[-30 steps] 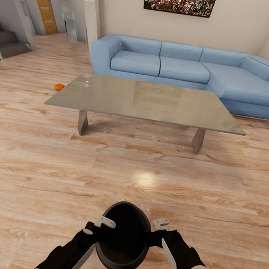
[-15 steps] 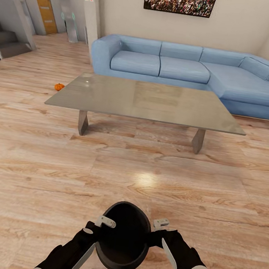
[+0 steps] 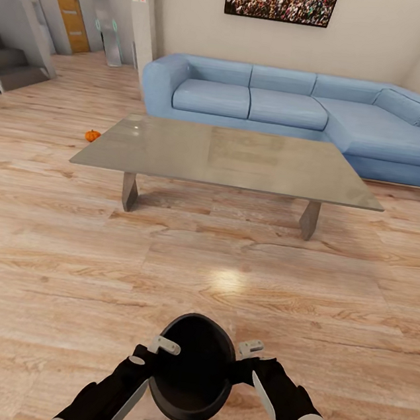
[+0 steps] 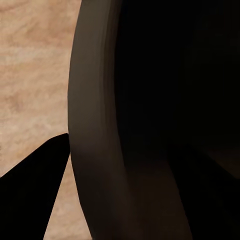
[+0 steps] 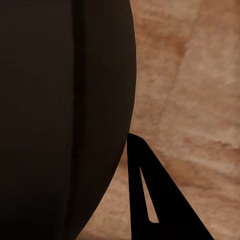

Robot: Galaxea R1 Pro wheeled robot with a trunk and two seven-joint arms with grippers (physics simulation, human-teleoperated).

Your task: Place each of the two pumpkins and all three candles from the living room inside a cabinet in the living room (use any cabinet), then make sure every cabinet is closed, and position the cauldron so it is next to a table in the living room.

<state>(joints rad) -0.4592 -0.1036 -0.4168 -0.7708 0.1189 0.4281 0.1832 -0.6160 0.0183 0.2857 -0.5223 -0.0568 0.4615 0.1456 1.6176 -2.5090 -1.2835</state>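
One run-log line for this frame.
phase: carrying cauldron | left gripper, right gripper: gripping rim | table: ahead | pumpkin: on floor

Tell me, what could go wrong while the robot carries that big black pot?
The cauldron is pinched at its rim between the left gripper and right gripper, so it might slip or tilt. The table is close ahead, so it could get bumped. A pumpkin still sits on the floor.

Matt black cauldron (image 3: 192,368) above pale, grainy wood-plank floor (image 3: 64,249); the coffee table (image 3: 230,158) shows a glossy brushed-metal top; the sofa (image 3: 304,110) wears smooth blue cloth.
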